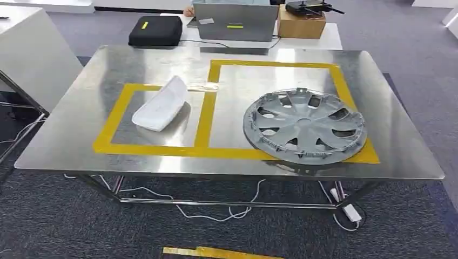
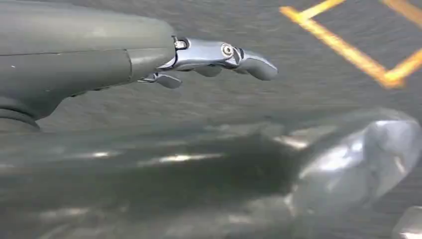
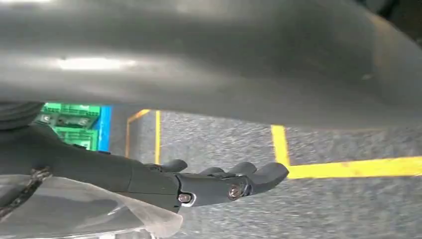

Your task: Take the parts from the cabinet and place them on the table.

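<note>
Head view: steel table ahead, two parts already on it, each in a yellow-taped box. White part lies in the box on the left-hand side, long axis running diagonally away toward the far right; grey wheel cover lies flat in the larger box on the right-hand side, its near rim over the front tape line. Both arms hang low, so both parts sit forward of and well above the hands. Left hand in its wrist view: fingers extended and slightly apart, nothing held, carpet and yellow floor tape beyond the fingertips. Right hand in its wrist view: fingers loosely extended, also holding nothing, over carpet with yellow floor tape beyond it. Judgement: placing looks done for these two parts; if more remain, the cabinet is the next target, and it is not identifiable here. By side, left hand is nearer the white part, right hand nearer the wheel cover. Room: table front edge lies ahead of both hands; bare steel around both boxes; clutter (black case, grey box) sits past the far edge
</note>
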Available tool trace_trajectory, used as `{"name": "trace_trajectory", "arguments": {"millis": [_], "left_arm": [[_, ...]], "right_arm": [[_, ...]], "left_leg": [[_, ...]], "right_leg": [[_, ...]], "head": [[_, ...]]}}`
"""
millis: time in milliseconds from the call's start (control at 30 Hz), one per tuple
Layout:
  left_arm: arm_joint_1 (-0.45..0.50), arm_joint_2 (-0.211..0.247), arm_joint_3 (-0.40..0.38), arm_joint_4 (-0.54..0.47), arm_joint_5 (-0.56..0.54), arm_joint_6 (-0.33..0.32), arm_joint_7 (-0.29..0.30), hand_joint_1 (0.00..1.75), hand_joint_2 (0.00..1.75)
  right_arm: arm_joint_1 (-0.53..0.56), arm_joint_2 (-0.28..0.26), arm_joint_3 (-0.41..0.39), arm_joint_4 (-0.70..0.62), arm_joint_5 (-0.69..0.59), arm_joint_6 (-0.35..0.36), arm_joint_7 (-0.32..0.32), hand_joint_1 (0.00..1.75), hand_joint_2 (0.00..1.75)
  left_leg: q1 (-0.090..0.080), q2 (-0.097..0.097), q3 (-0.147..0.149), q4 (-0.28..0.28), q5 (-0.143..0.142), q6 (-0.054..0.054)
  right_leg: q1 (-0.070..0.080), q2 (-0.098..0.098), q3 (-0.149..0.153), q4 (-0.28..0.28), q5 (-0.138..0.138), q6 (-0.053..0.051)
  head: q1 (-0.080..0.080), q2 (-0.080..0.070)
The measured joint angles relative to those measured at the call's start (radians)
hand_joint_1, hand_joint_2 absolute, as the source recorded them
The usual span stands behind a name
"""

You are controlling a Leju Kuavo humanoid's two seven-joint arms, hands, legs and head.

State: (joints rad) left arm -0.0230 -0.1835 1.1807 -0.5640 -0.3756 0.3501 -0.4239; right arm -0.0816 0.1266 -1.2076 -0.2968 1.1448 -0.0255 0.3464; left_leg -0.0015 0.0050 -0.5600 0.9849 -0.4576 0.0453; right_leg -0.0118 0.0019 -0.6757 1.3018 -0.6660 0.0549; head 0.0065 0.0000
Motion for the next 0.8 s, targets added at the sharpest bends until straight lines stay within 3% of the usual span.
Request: {"name": "trace_trajectory", "arguments": {"millis": [33,67,100,133,167,200,233,300,333,367,400,433,467,500,533,567,600,633,667,700,800], "left_arm": [[-0.001,0.005,0.0,0.032,-0.028,0.009,0.016,0.0,0.0],[-0.002,0.007,0.0,0.057,-0.043,0.012,0.024,0.0,0.0],[-0.003,0.007,0.0,0.067,-0.052,0.013,0.03,0.0,0.0],[-0.005,0.008,0.0,0.091,-0.073,0.013,0.045,0.0,0.0],[-0.008,0.01,-0.004,0.108,-0.093,0.012,0.057,0.0,0.0],[-0.008,0.012,-0.012,0.132,-0.125,0.009,0.07,0.0,0.0],[-0.009,0.016,-0.018,0.144,-0.145,0.006,0.073,0.0,0.0],[-0.012,0.016,-0.03,0.167,-0.169,-0.002,0.075,0.0,0.0],[-0.01,0.018,-0.035,0.175,-0.181,-0.008,0.074,0.0,0.0],[-0.006,0.018,-0.043,0.187,-0.196,-0.012,0.072,0.0,0.0],[-0.005,0.022,-0.049,0.193,-0.205,-0.016,0.069,0.0,0.0],[-0.007,0.025,-0.055,0.199,-0.216,-0.02,0.064,0.0,0.0],[-0.008,0.026,-0.063,0.204,-0.225,-0.025,0.059,0.0,0.0],[-0.008,0.029,-0.072,0.21,-0.237,-0.028,0.052,0.0,0.0],[-0.008,0.03,-0.078,0.214,-0.245,-0.029,0.048,0.0,0.0],[-0.008,0.031,-0.084,0.218,-0.254,-0.032,0.043,0.0,0.0],[-0.008,0.032,-0.091,0.22,-0.262,-0.032,0.041,0.0,0.0],[-0.009,0.034,-0.098,0.222,-0.272,-0.032,0.037,0.0,0.0],[-0.011,0.034,-0.106,0.225,-0.281,-0.033,0.036,0.0,0.0],[-0.012,0.034,-0.113,0.228,-0.29,-0.033,0.035,0.0,0.0],[-0.011,0.034,-0.14,0.241,-0.339,-0.032,0.036,0.0,0.0]], "right_arm": [[0.0,0.0,-0.003,0.0,-0.002,-0.002,0.0,0.0,0.0],[0.001,0.0,-0.005,0.0,-0.003,-0.002,0.0,0.0,0.0],[0.0,0.0,-0.007,0.0,-0.003,-0.002,0.0,0.0,0.0],[-0.001,0.0,-0.009,0.0,-0.004,-0.002,0.0,0.0,0.0],[-0.005,0.0,-0.01,-0.001,-0.004,-0.002,0.0,0.0,0.0],[-0.008,0.0,-0.011,-0.002,-0.003,-0.001,0.002,0.0,0.0],[-0.01,0.0,-0.012,-0.002,-0.003,0.002,0.002,0.0,0.0],[-0.007,0.0,-0.018,-0.002,-0.003,0.003,-0.003,0.0,0.0],[-0.006,0.0,-0.018,-0.001,-0.001,0.003,-0.003,0.0,0.0],[-0.007,0.003,-0.019,-0.001,0.001,0.005,-0.002,0.0,0.0],[-0.006,0.003,-0.019,-0.001,0.002,0.005,-0.002,0.0,0.0],[-0.006,0.002,-0.019,-0.002,0.005,0.005,-0.002,0.0,0.0],[-0.004,0.002,-0.019,-0.002,0.006,0.004,-0.002,0.0,0.0],[-0.004,0.002,-0.02,-0.002,0.008,0.005,-0.002,0.0,0.0],[-0.005,0.002,-0.02,-0.002,0.008,0.005,-0.002,0.0,0.0],[-0.005,0.002,-0.02,-0.002,0.009,0.006,-0.002,0.0,0.0],[-0.005,0.003,-0.02,-0.001,0.009,0.009,-0.002,0.0,0.0],[-0.005,0.003,-0.02,-0.001,0.01,0.009,-0.002,0.0,0.0],[-0.006,0.003,-0.02,-0.001,0.01,0.01,-0.002,0.0,0.0],[-0.006,0.003,-0.02,-0.001,0.011,0.012,-0.001,0.0,0.0],[-0.007,0.003,-0.019,-0.001,0.014,0.015,0.0,0.0,0.0]], "left_leg": [[0.0,0.001,-0.015,0.001,0.01,-0.001],[0.0,0.003,-0.028,0.004,0.019,-0.004],[0.0,0.004,-0.04,0.005,0.027,-0.006],[0.0,0.004,-0.05,0.007,0.036,-0.01],[-0.004,0.004,-0.054,0.011,0.043,-0.016],[-0.007,0.005,-0.06,0.016,0.051,-0.021],[-0.007,0.007,-0.062,0.017,0.062,-0.027],[-0.003,0.008,-0.062,0.013,0.076,-0.038],[0.002,0.005,-0.066,0.02,0.07,-0.044],[0.002,0.003,-0.074,0.039,0.02,-0.05],[0.005,0.002,-0.084,0.093,-0.055,-0.054],[0.007,0.002,-0.095,0.172,-0.126,-0.06],[0.009,0.002,-0.104,0.245,-0.167,-0.063],[0.012,0.002,-0.105,0.308,-0.179,-0.066],[0.013,0.002,-0.095,0.324,-0.158,-0.068],[0.015,0.002,-0.067,0.304,-0.118,-0.069],[0.017,0.002,-0.017,0.241,-0.077,-0.068],[0.019,0.001,0.039,0.158,-0.058,-0.067],[0.02,-0.005,0.096,0.072,-0.071,-0.064],[0.015,-0.011,0.129,0.008,-0.091,-0.057],[0.01,-0.011,0.109,0.003,-0.094,-0.039]], "right_leg": [[0.0,0.0,0.022,-0.006,0.027,0.001],[0.0,-0.001,0.062,-0.047,0.068,0.002],[0.0,-0.001,0.115,-0.116,0.104,0.0],[0.0,-0.003,0.178,-0.204,0.121,-0.002],[0.001,-0.007,0.252,-0.299,0.102,-0.007],[0.003,-0.007,0.297,-0.369,0.086,-0.015],[0.004,-0.004,0.28,-0.37,0.081,-0.021],[0.008,-0.004,0.272,-0.366,0.09,-0.036],[0.0,-0.011,0.263,-0.371,0.104,-0.049],[0.002,-0.013,0.254,-0.37,0.113,-0.056],[0.002,-0.014,0.241,-0.37,0.124,-0.065],[0.003,-0.014,0.226,-0.369,0.136,-0.065],[0.003,-0.016,0.213,-0.368,0.147,-0.064],[0.003,-0.017,0.197,-0.364,0.158,-0.062],[0.003,-0.017,0.19,-0.358,0.167,-0.06],[0.002,-0.017,0.168,-0.349,0.175,-0.057],[0.0,-0.017,0.148,-0.337,0.181,-0.053],[-0.001,-0.016,0.133,-0.327,0.186,-0.049],[0.0,-0.016,0.122,-0.316,0.19,-0.043],[0.004,-0.015,0.11,-0.305,0.194,-0.038],[0.002,-0.015,0.091,-0.305,0.222,-0.016]], "head": [[-0.001,0.0],[0.0,0.0],[0.0,0.0],[0.0,0.0],[0.0,0.0],[-0.001,0.0],[-0.002,0.0],[-0.001,0.0],[0.001,0.0],[-0.003,0.0],[-0.009,0.0],[-0.008,0.0],[-0.009,0.0],[-0.008,0.0],[-0.008,0.0],[-0.01,0.0],[-0.008,0.0],[-0.009,0.0],[-0.01,0.0],[-0.009,0.0],[-0.007,0.0]]}}
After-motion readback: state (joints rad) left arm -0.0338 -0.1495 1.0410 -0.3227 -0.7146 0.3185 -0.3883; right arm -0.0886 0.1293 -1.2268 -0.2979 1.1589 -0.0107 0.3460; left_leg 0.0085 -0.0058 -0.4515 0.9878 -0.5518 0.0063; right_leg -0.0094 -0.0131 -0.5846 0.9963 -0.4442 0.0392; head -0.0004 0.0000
